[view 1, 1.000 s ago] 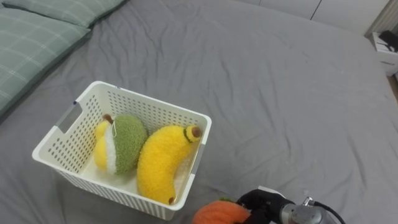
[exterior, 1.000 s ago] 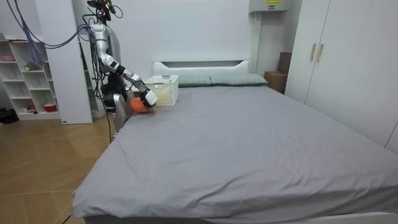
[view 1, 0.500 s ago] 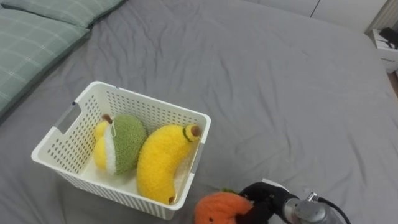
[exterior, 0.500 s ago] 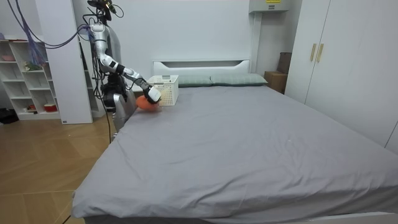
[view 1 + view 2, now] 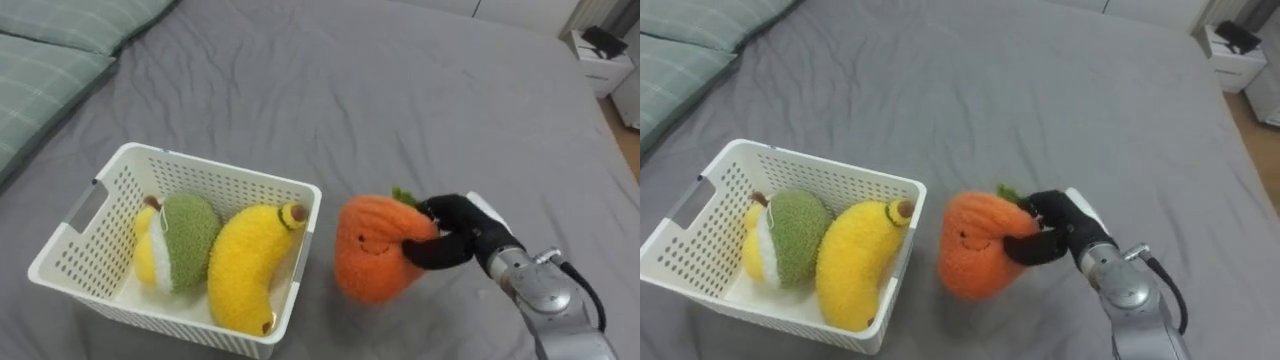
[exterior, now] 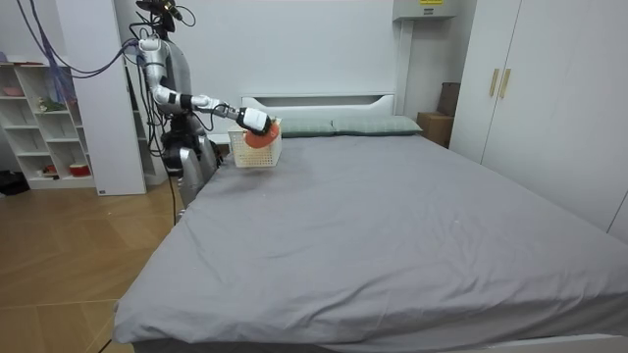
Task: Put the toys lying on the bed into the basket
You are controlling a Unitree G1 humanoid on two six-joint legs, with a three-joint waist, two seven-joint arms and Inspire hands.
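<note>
Right hand (image 5: 455,232) grips a fuzzy orange plush (image 5: 375,250), smiling face and green tuft, above the grey bed (image 5: 400,100) beside the white basket (image 5: 70,235); the room view adds the robot standing near the headboard (image 6: 316,101).

In the room view, you'll find the orange toy (image 6: 261,138) covers part of the basket (image 6: 241,155), whose contents are hidden.
</note>
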